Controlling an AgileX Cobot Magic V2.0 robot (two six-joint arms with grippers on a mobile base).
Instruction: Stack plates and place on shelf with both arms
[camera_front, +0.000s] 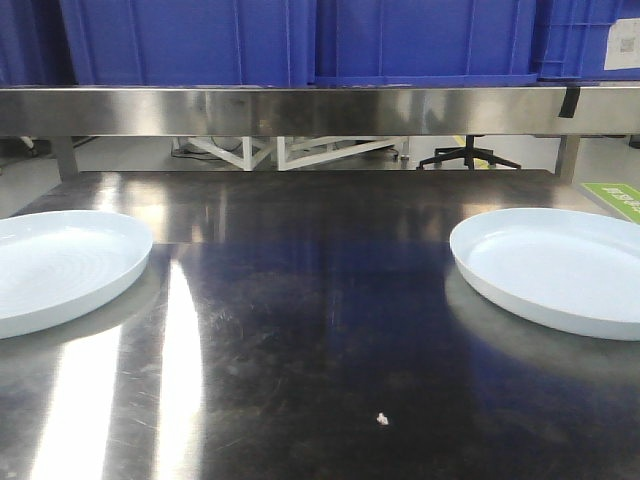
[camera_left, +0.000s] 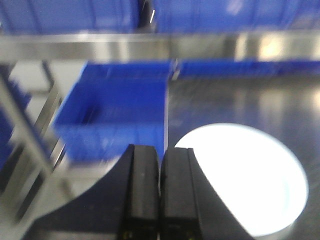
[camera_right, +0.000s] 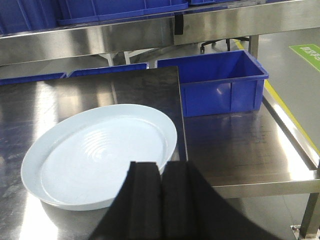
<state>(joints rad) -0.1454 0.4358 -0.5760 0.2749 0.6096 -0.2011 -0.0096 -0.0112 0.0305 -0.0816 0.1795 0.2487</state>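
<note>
two pieces, unstacked, well apart on steel table (camera_front: 320, 350): left plate (camera_front: 60, 270), right plate (camera_front: 555, 268); left gripper (camera_left: 160, 190) fingers closed together, holding nothing, near left plate; right gripper (camera_right: 162, 200) likewise, near right plate; stacking and transfer to shelf (camera_front: 300, 108) both outstanding; nothing yet done

- scuffed, shiny steel table (camera_front: 320, 330)
- left plate (camera_front: 60, 270) lies flat by its left edge, right plate (camera_front: 560, 270) by the right, well apart
- tiny white speck (camera_front: 381, 419) near the front
- steel shelf (camera_front: 300, 108) above carries blue bins (camera_front: 200, 40)
</note>
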